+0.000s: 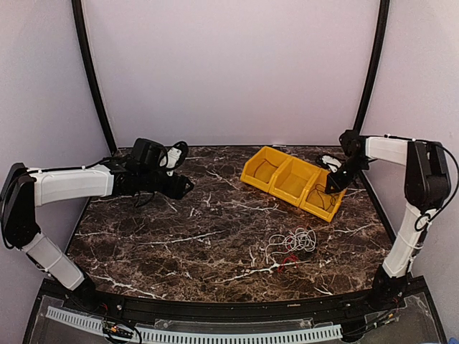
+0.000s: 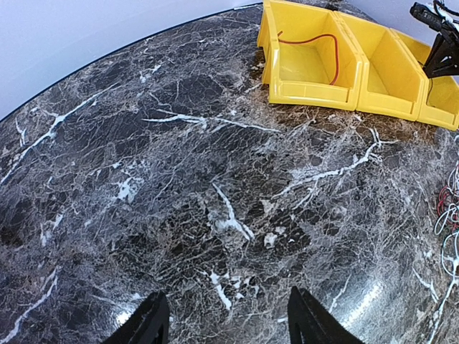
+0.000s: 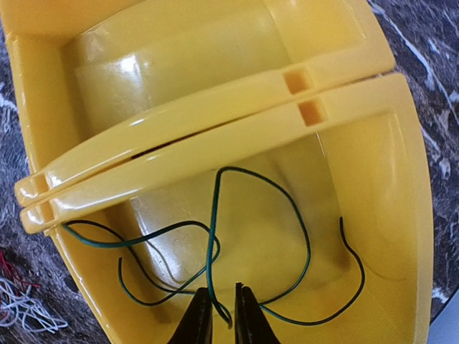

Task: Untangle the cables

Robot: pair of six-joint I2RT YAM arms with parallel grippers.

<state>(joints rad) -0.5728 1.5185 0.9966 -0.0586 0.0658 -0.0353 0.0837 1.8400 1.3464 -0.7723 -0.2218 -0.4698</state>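
Observation:
A small tangle of white and red cables (image 1: pixel 290 244) lies on the marble table, front centre-right. It also shows at the right edge of the left wrist view (image 2: pixel 448 215) and at the lower left of the right wrist view (image 3: pixel 21 301). A dark, black-green wire (image 3: pixel 301 236) lies looped in the rightmost yellow bin (image 3: pixel 401 215). My right gripper (image 3: pixel 221 294) hangs over that bin, jaws a narrow gap apart, with the wire's end between them and untouched. A red wire (image 2: pixel 323 43) lies in the leftmost bin (image 2: pixel 301 89). My left gripper (image 2: pixel 226 297) is open and empty above bare table.
Three yellow bins (image 1: pixel 294 179) stand in a row at the back right of the table. My left gripper (image 1: pixel 188 185) is at the back left and my right gripper (image 1: pixel 331 188) is over the right bin. Curved black frame tubes (image 1: pixel 90 72) rise behind.

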